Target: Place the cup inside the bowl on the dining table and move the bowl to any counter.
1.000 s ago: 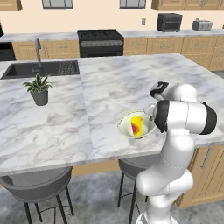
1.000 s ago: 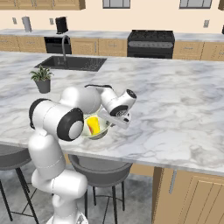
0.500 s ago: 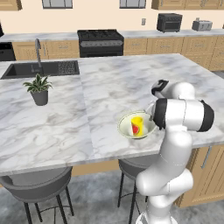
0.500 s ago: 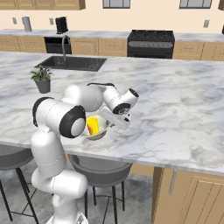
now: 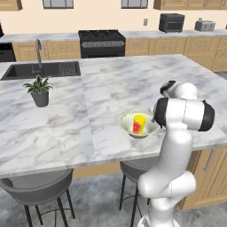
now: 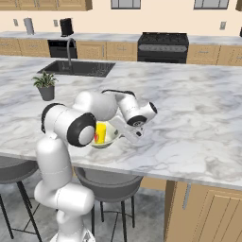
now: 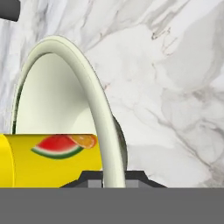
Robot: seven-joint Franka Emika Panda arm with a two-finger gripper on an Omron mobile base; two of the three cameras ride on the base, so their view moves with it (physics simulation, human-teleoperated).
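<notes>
Left base view: one bowl [image 5: 139, 125] is held tilted right of center just above my marble worktop [image 5: 88, 115], near its front edge, and one yellow cup [image 5: 139, 123] stands inside it, red patch facing the camera. My arm rises from the lower right and its elbow hides the bowl's right rim, so from here I cannot see how my jaws stand. One potted plant [image 5: 39, 91] stands at the left of the worktop, well apart from the bowl, and one dark sink [image 5: 42, 70] lies behind it at upper left. Two grey stools [image 5: 35, 186] are tucked below the front edge. One black stove [image 5: 102, 42] sits in the far counter [image 5: 142, 34] across the top, with one microwave [image 5: 171, 22] at upper right.

Right base view: the same single bowl [image 6: 108, 135] is at center left, partly behind my forearm, with the cup [image 6: 100, 132] showing yellow inside. My end effector [image 6: 127, 132] is down at the bowl's right rim. The plant [image 6: 46, 85] is at left, the sink [image 6: 78, 68] above it.

Hand view: the bowl's rim [image 7: 94, 105] arcs up from the bottom center, and the rim runs straight between my two dark fingertips [image 7: 89, 179]. I am clenched on that rim. The cup [image 7: 50, 159] lies across the lower left, inside the bowl, showing one watermelon picture.
</notes>
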